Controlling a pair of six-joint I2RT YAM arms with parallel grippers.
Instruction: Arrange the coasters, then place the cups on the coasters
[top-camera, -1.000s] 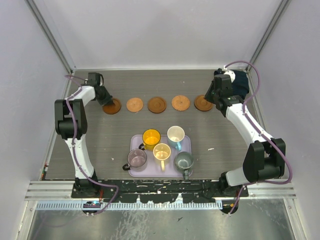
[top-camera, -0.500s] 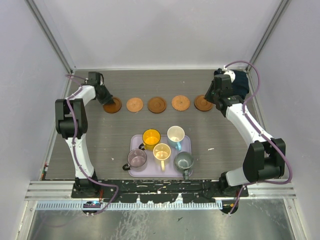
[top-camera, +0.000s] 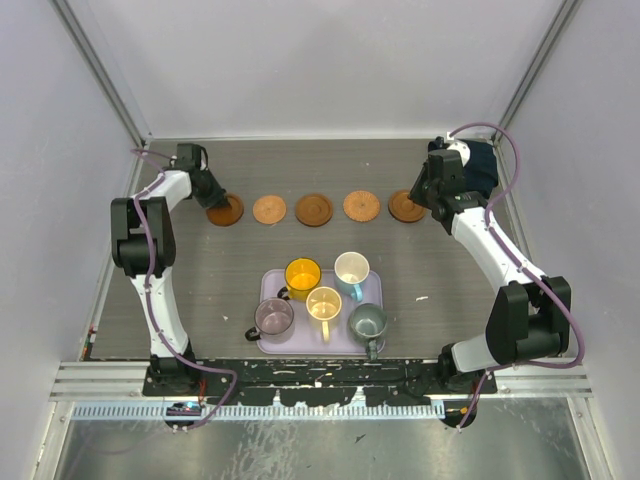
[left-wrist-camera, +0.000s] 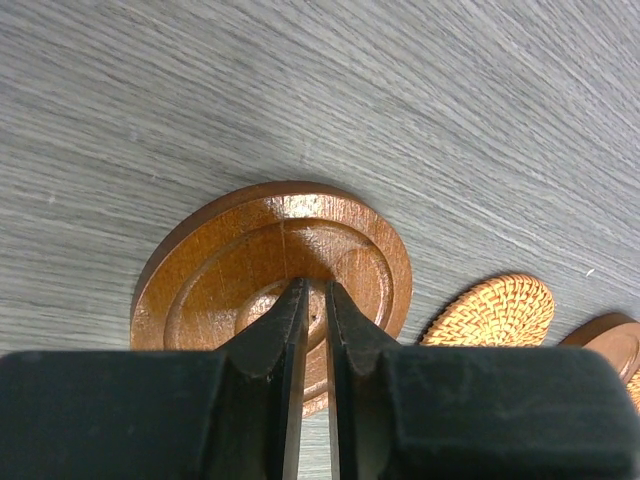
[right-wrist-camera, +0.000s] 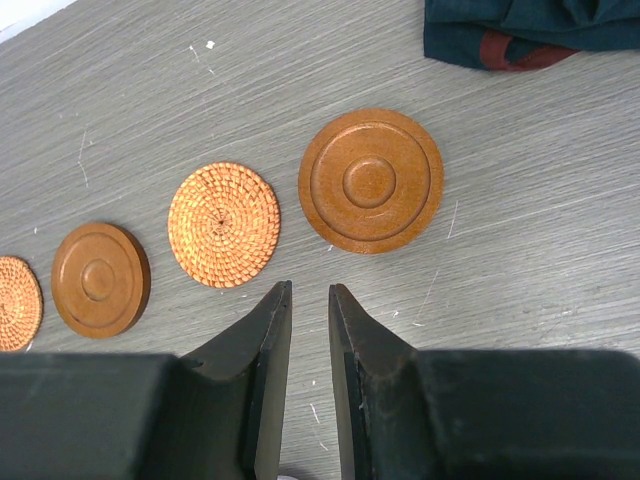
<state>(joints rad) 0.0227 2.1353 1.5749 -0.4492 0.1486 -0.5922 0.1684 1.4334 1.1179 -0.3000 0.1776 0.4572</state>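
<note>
We find a grey wood-grain table (top-camera: 200, 280) with the left arm (top-camera: 150, 260) and the right arm (top-camera: 500, 260) both reaching to its far half.

A lavender tray (top-camera: 378, 292) sits at the near centre and carries all five cups. On its far side are the yellow-orange cup (top-camera: 302, 272) and, to the right of it, the light blue cup (top-camera: 352, 268). The cream cup (top-camera: 323, 302) is in the middle. On the near side are the purplish-grey cup (top-camera: 273, 316) at left and the grey-green cup (top-camera: 367, 320) at right. No cup stands on a coaster.

A dark blue cloth (right-wrist-camera: 520, 25) lies at the far right, beyond the row of coasters.

Five coasters lie flat in one left-to-right row on the far half, each apart from its neighbours. From the left, they are:
- the leftmost wooden coaster (left-wrist-camera: 270, 265)
- a woven coaster (top-camera: 269, 209)
- the middle wooden coaster (top-camera: 314, 209)
- a second woven coaster (right-wrist-camera: 224, 224)
- the rightmost wooden coaster (right-wrist-camera: 371, 180)

The left gripper (left-wrist-camera: 312, 290) is over the centre of the leftmost wooden coaster. Its jaws are all but closed, with only a thin slit between them and nothing in it. We cannot tell whether the tips touch the disc.

The right gripper (right-wrist-camera: 310, 290) is above the rightmost wooden coaster and clear of it. Its jaws are likewise drawn almost together and grip nothing.
</note>
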